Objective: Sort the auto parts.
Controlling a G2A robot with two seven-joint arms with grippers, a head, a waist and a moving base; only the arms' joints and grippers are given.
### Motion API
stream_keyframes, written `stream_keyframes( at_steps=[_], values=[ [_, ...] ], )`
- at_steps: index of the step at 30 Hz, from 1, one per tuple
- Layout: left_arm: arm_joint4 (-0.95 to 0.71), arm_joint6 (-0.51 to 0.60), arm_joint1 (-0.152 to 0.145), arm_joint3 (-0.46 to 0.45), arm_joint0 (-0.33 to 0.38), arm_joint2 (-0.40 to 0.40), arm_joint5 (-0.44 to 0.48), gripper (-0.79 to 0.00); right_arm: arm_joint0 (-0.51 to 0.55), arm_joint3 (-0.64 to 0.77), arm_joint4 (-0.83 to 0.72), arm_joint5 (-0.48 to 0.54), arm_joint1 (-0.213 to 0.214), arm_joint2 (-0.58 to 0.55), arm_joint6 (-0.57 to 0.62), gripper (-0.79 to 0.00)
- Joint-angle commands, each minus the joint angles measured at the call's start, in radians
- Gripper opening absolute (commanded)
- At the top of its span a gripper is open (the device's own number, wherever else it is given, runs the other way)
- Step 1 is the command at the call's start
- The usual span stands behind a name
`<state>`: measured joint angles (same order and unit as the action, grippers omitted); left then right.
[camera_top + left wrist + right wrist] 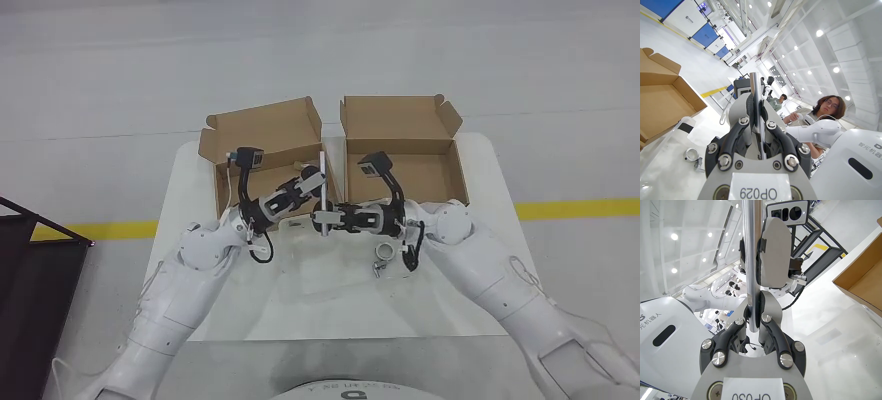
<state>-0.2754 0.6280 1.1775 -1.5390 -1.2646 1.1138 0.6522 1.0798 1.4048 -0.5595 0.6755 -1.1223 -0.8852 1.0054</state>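
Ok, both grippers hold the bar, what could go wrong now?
Left gripper and right gripper both clamp the metal bar; pulling against each other could twist or slip it. Released early, it might fall beside the cardboard boxes. The small ring by the right arm could get knocked.

Code sticker (758,189) at left jaws' base; second sticker (753,389) at right jaws' base.

**One camera looking down, two looking up from close in**
The top camera is looking steeply down from above the arms at the table (492,185), framing the cardboard boxes (262,135) (400,125) in the upper middle. The wrist cameras are sitting close behind the left gripper (757,106) and right gripper (754,311), facing ceilingward. All three views are sharing the metal rod (324,185) (755,85) (751,256).
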Motion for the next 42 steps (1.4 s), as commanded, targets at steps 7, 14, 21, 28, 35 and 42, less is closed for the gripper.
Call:
stream_keyframes(
  at_steps=[7, 14, 21, 28, 35, 42],
  values=[
    [0.019, 0.011, 0.0, -0.002, 0.007, 0.002, 0.015, -0.785, -0.007, -0.021, -0.047, -0.022, -0.007, -0.002, 0.021, -0.785],
    [0.03, 0.021, -0.001, -0.007, 0.011, 0.005, 0.013, 0.0, -0.015, -0.044, -0.051, -0.063, -0.017, 0.002, 0.001, -0.785],
    [0.024, 0.025, -0.002, 0.001, 0.014, 0.013, 0.008, 0.0, -0.01, -0.067, -0.074, -0.098, -0.023, 0.004, 0.011, -0.785],
    [0.03, 0.004, -0.005, 0.017, 0.016, 0.043, 0.011, 0.0, 0.004, -0.083, -0.054, -0.086, -0.025, -0.01, 0.002, -0.785],
    [0.063, -0.039, -0.013, 0.051, 0.007, 0.103, 0.028, 0.0, 0.032, -0.061, -0.025, -0.078, -0.016, -0.055, -0.013, -0.785],
    [0.075, -0.037, -0.018, 0.062, -0.015, 0.128, 0.05, 0.0, 0.053, -0.017, 0.008, -0.097, -0.01, -0.082, -0.023, -0.785]
  ],
)
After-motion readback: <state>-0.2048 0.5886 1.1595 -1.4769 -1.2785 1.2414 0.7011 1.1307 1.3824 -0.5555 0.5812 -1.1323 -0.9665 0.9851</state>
